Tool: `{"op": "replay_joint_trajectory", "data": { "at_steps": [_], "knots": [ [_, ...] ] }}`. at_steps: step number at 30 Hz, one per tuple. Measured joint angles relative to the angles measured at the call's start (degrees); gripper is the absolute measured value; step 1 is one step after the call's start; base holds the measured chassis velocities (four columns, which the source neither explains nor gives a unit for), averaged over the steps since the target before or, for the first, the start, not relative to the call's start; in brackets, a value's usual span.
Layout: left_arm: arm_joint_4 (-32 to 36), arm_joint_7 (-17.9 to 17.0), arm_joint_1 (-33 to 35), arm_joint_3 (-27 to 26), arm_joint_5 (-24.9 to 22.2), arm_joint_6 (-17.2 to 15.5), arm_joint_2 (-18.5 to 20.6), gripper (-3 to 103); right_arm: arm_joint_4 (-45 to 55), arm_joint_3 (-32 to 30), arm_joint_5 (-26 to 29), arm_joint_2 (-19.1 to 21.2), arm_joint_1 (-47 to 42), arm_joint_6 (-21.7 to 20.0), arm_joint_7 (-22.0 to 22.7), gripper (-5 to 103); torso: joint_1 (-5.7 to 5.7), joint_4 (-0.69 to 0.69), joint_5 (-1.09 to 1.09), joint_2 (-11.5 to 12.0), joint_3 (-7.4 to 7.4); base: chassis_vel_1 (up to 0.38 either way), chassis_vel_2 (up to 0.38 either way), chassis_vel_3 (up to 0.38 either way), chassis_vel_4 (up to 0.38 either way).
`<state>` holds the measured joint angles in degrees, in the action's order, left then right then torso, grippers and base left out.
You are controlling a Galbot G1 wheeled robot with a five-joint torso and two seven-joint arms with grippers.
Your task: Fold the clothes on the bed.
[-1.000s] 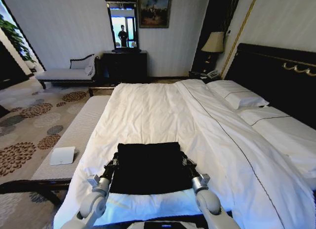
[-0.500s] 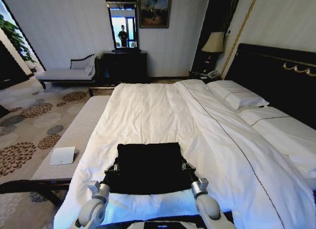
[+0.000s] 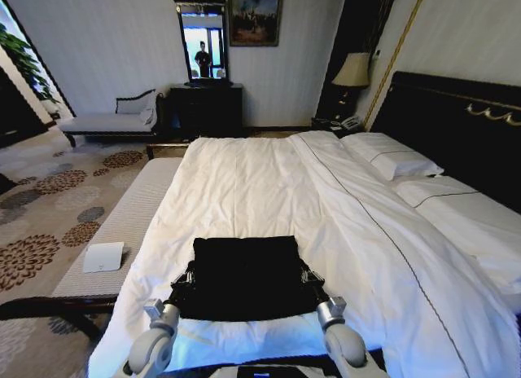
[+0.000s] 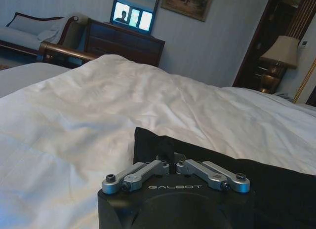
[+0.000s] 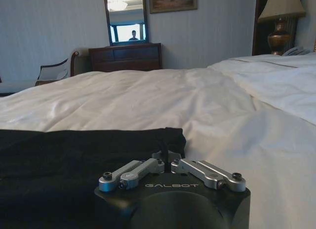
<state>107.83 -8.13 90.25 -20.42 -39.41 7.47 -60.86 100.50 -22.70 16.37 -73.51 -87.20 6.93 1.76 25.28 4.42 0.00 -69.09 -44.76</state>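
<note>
Two grippers, left gripper (image 3: 186,278) and right gripper (image 3: 308,275), each pinch a side edge of the black T-shirt (image 3: 245,276), lying flat near the bed (image 3: 244,182) foot edge. Soft, light fabric will droop; edges or corners look the best holds.

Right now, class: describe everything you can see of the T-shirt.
The T-shirt is plain black soft cloth, lying flat as a squarish, partly folded block on the white bed near its foot. No lettering shows. The left gripper and right gripper, both shut, meet its two side edges.
</note>
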Motion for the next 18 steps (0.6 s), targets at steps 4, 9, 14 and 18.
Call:
{"op": "replay_joint_trajectory", "data": {
  "at_steps": [4, 9, 14, 18],
  "knots": [
    [-0.24, 0.03, 0.18, 0.00, 0.16, 0.05, -0.09, 1, -0.14, 0.06, -0.13, -0.05, -0.04, 0.05, -0.04, 1, 0.00, 0.00, 0.00, 0.00, 0.00, 0.000, 0.000, 0.000, 0.000],
    [-0.31, 0.05, 0.49, 0.07, 0.40, 0.10, -0.37, 1, -0.14, -0.10, -0.34, -0.03, -0.75, 0.25, -0.15, 1, 0.00, 0.00, 0.00, 0.01, 0.00, 0.000, 0.000, 0.000, 0.000],
    [-0.19, 0.21, 1.01, -0.88, 0.40, 0.12, -1.21, 1, 0.55, -0.36, -0.47, -0.29, -1.77, 0.38, -0.20, 1, 0.00, 0.00, 0.00, 0.00, 0.00, 0.000, 0.000, 0.000, 0.000],
    [-0.19, 0.46, 1.92, -1.40, 0.39, 0.14, -1.72, 1, 0.65, -0.38, -0.69, -0.41, -1.92, 0.40, -0.23, 1, 0.00, 0.00, 0.00, 0.01, 0.00, 0.000, 0.000, 0.000, 0.000]
  ]
}}
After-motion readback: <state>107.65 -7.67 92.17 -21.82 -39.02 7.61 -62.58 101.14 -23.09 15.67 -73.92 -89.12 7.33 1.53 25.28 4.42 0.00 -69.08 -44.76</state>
